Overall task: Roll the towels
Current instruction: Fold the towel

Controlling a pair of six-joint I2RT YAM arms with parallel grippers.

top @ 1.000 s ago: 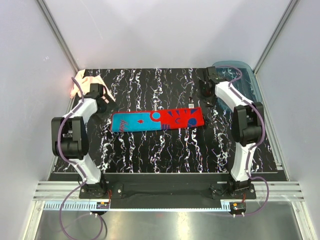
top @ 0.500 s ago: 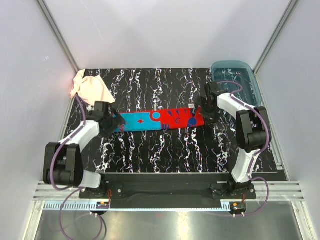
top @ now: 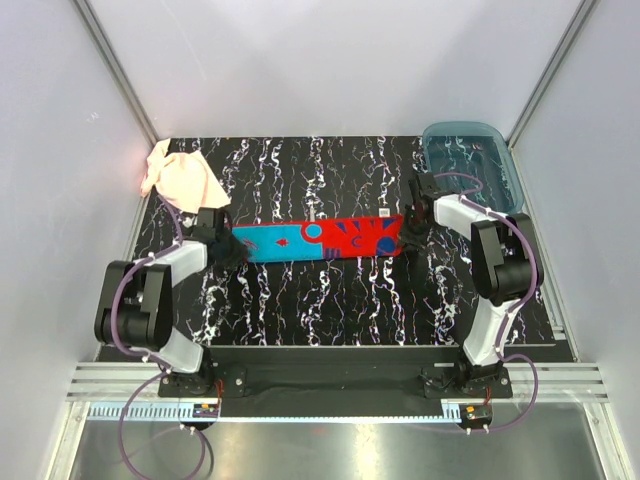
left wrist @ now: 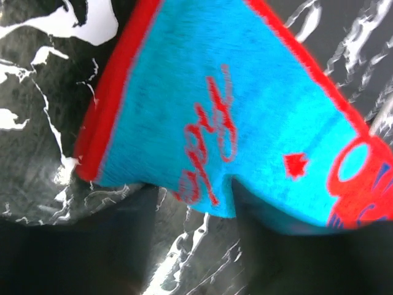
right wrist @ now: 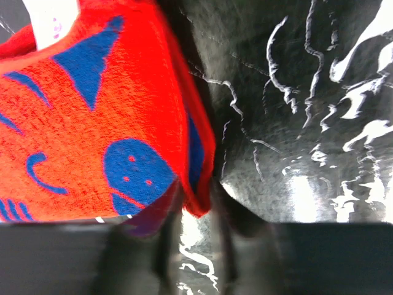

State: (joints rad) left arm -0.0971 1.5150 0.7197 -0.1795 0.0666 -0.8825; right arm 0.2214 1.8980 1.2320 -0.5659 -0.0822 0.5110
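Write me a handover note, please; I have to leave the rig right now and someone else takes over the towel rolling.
The left gripper is at the blue end of the blue and red towel, fingers astride its edge; whether it grips is unclear.
The right gripper pinches the corner of the red end.
The blue and red towel lies flat, stretched across mid-table between the two arms.
The peach towel sits crumpled at the far left corner, no gripper on it.
Done: both ends of the first towel reached; no roll started.
Left: roll both towels.
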